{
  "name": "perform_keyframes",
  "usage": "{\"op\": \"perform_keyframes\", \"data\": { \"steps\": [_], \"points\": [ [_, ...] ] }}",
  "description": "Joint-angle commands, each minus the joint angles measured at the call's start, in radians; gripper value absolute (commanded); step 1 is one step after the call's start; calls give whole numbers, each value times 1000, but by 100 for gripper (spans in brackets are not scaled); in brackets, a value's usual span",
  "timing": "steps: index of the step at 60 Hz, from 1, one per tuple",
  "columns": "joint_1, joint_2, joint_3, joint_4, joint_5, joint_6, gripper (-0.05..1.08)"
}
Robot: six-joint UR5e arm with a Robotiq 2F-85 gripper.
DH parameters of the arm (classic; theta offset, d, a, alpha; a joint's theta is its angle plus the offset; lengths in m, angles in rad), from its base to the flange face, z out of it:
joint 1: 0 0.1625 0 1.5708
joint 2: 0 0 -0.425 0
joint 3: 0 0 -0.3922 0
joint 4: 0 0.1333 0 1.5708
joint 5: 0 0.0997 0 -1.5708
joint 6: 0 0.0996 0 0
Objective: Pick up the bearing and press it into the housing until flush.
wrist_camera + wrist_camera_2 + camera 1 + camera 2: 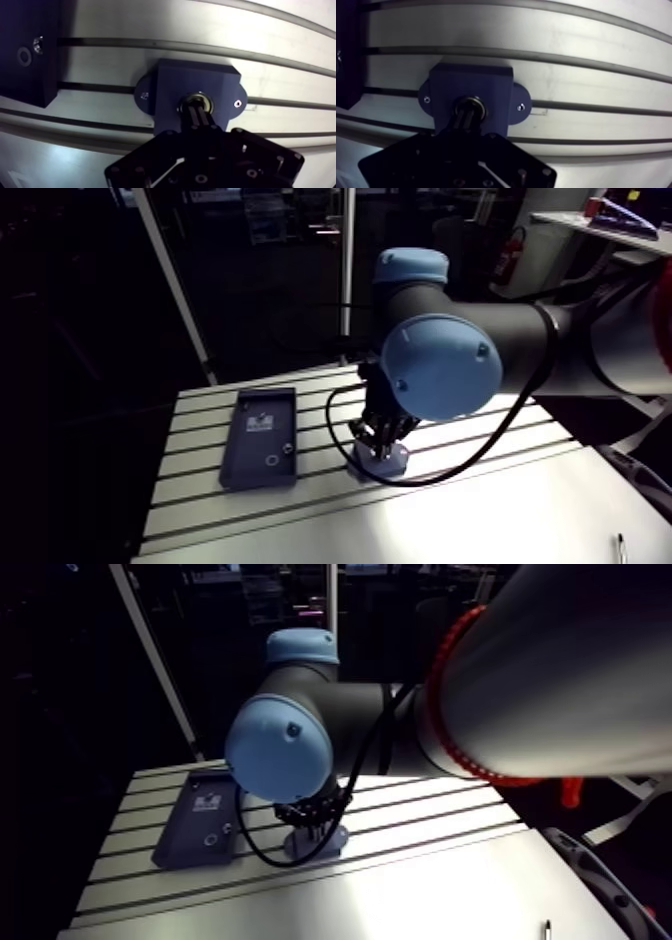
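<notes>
The gripper (pixel 198 109) points straight down at the table, and in the wrist view its two fingers (pixel 200 121) stand together with barely a line of gap between them, their tips set on the middle of the bearing (pixel 192 96). The bearing shows as a bright metal ring around the fingertips, sitting in the round hole at the centre of the housing (pixel 200 75); whether its face is level with the housing's top I cannot tell. The housing is a dark blue block with a rounded ear on each side, each ear carrying a small screw (pixel 238 103), and it sits flat on the slotted table (pixel 280 50) across one of the grooves. Beside the housing, apart from it, lies a dark flat tray (pixel 260 438) with a low rim; in the arm view it sits left of centre in the frame, with the gripper and housing just right of it near the middle. Inside the tray are a pale label (pixel 262 421) near its middle and a small ring (pixel 270 459) toward its near end
</notes>
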Motion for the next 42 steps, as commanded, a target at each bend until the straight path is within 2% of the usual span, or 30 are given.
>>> {"op": "perform_keyframes", "data": {
  "steps": [1,30,42],
  "points": [
    [-1,-1,-3,0,1,1,90],
    [8,-39,-16,21,-5,-1,90],
    [12,-86,-42,101,-7,-1,90]
  ]
}}
